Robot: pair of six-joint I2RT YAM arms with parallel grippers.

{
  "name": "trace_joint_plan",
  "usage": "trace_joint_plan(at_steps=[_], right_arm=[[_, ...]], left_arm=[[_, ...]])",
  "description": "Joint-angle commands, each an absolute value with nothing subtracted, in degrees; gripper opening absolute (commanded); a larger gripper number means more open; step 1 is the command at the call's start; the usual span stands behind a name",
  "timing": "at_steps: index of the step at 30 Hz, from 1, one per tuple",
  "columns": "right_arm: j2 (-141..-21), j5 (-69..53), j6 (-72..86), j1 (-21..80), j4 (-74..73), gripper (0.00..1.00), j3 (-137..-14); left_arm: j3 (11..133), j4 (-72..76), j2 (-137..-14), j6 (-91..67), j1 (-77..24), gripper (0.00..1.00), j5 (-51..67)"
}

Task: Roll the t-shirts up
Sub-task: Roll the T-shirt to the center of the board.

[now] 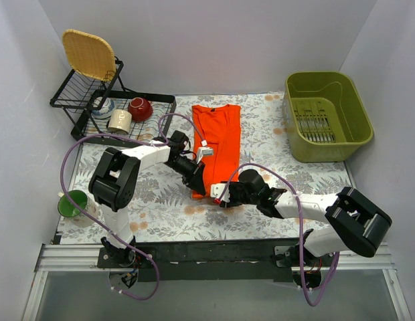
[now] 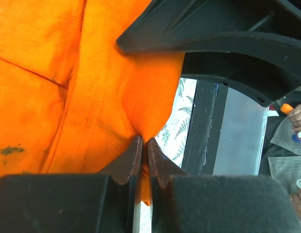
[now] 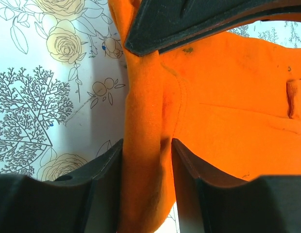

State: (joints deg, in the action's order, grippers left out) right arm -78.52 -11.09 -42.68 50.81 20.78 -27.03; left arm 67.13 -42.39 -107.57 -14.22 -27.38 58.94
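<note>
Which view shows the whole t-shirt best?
Top external: the t-shirt shows nearly whole, folded narrow. Left wrist shows only fabric pinched in the left gripper; right wrist, a fold inside the right gripper.

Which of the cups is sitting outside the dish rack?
The green cup, standing alone on the left, well in front of the rack; the cream mug sits inside the black dish rack next to the red bowl.

Two desk-mounted robot arms, the left arm (image 1: 150, 152) and the right arm (image 1: 304, 204), are built of white links joined by blocky black housings. A purple cable (image 1: 63, 177) loops loosely along each. The left claw (image 2: 144, 144) and right claw (image 3: 147, 145) have matte black, wedge-shaped fingers.
</note>
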Motion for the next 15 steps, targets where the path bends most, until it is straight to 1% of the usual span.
trace_joint_plan(at_steps=[1, 5, 11, 13, 15], right_arm=[[-78.3, -11.1, -43.9, 51.2, 23.2, 0.49, -26.9], [-79.2, -9.7, -44.6, 51.2, 25.8, 0.54, -26.1], [-80.9, -9.1, -45.8, 51.2, 28.4, 0.55, -25.8], [-81.6, -8.5, -46.0, 51.2, 28.5, 0.54, -26.0], [-82.0, -9.0, -46.1, 51.1, 27.7, 0.43, -26.5]], left_arm=[[66.4, -40.9, -104.5, -15.6, -27.0, 0.02, 59.1], [66.2, -40.7, -104.1, -16.4, -27.0, 0.02, 59.0], [65.5, -39.8, -103.4, -17.8, -27.0, 0.02, 58.5], [65.4, -40.2, -102.9, -17.6, -27.0, 0.02, 58.3], [65.2, -41.1, -102.6, -16.7, -27.0, 0.04, 58.2]])
